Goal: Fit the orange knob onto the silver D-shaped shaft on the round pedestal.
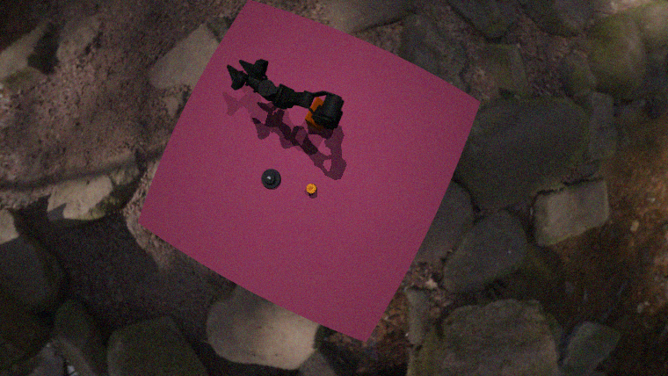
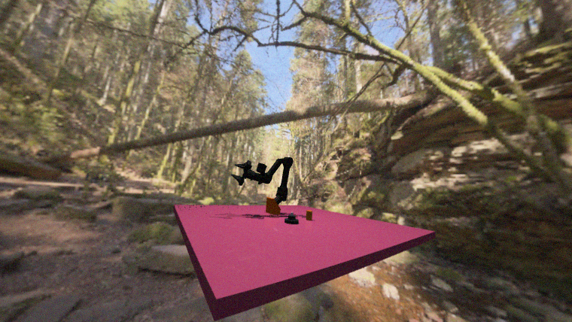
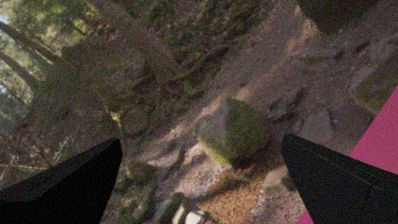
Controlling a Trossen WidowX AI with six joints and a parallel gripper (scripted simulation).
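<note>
The orange knob [image 1: 311, 188] [image 2: 309, 215] stands on the pink table top, apart from the pedestal. The dark round pedestal [image 1: 272, 185] [image 2: 291, 221] stands to the left of the knob in the top and exterior views. The shaft [image 1: 269, 177] shows as a small light spot at its centre; its flat side is too small to make out. My gripper [image 1: 235, 64] [image 2: 234, 169] [image 3: 202, 145] is open and empty, raised well above the table and far from both things. The knob's hole is hidden underneath. Neither knob nor pedestal shows in the wrist view.
The square pink table [image 1: 336, 252] [image 2: 287, 256] carries everything, and its edge [image 3: 382, 140] shows at the right of the wrist view. An orange block [image 1: 311, 117] [image 2: 272, 205] sits at the arm's base. The arm's shadow falls between the base and the knob.
</note>
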